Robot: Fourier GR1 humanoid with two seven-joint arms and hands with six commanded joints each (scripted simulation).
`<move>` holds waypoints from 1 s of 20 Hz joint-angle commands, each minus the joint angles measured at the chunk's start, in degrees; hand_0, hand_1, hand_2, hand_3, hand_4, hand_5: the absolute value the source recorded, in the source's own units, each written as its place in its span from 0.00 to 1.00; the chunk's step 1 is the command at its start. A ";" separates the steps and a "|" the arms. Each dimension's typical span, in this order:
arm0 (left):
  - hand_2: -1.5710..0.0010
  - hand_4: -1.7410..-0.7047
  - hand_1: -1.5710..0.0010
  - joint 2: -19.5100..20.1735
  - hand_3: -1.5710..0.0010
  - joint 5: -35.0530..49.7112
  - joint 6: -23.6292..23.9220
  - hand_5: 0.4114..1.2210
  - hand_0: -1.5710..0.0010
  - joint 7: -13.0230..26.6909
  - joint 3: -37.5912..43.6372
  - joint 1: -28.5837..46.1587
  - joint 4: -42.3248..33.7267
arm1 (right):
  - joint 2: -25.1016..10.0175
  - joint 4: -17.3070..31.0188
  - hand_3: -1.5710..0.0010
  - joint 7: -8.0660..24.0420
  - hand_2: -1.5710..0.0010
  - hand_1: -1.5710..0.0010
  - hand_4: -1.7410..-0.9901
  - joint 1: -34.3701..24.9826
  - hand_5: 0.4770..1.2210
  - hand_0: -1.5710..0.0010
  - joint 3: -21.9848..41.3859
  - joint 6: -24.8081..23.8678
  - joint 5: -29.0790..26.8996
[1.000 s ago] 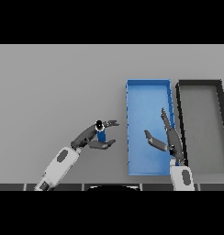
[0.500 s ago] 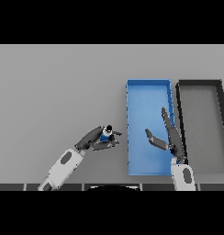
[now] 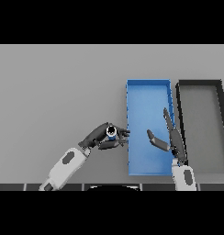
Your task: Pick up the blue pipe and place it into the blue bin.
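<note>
Left robot hand [image 3: 101, 137] sits at about 7 o'clock on the desk [image 3: 54, 92], its arm entering from the lower left. Fingers and thumb are curled round the pipe [image 3: 111, 132], which is held end-on to the view: a pale ring with a dark bore, blue showing just beneath. The pipe is off the desk surface, in the grasp, just outside the long left wall of the blue bin [image 3: 148, 96]. Fingertips reach to that wall's edge; whether they touch it I cannot tell.

Blue bin lies at roughly 4 o'clock, long axis running away from the robot. Directly beside it at 3 o'clock is a dark bin [image 3: 201, 124] of similar shape, the two walls nearly touching.

Right robot hand [image 3: 171, 140] hangs over the near right part of the blue bin, its arm coming up from the lower edge. Fingers straight and close together, thumb held apart and pointing toward 10 o'clock; it holds nothing.
</note>
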 commanded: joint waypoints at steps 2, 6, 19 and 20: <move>0.01 0.00 0.01 0.33 0.05 -0.44 0.18 0.99 0.01 2.02 -0.21 -0.54 -0.73 | -0.05 -0.44 1.00 -0.11 1.00 1.00 0.80 0.30 0.17 1.00 0.00 0.12 -0.17; 0.00 0.00 0.00 0.15 0.05 -0.86 0.83 1.00 0.00 4.69 -0.68 -0.58 -1.80 | -0.69 -0.28 1.00 -0.36 1.00 1.00 0.82 -0.09 0.17 1.00 -0.26 0.48 -0.30; 0.00 0.00 0.00 0.36 0.05 -2.44 0.53 1.00 0.00 5.24 -1.17 -1.22 -1.67 | -10.74 -9.96 1.00 8.09 1.00 1.00 0.58 -7.94 0.05 1.00 -1.28 21.10 -27.02; 0.00 0.00 0.00 0.42 0.05 -2.51 0.40 1.00 0.00 5.00 -1.05 -1.46 -1.32 | -11.61 -11.99 1.00 11.27 1.00 1.00 0.57 -9.64 0.03 1.00 -0.05 21.81 -29.25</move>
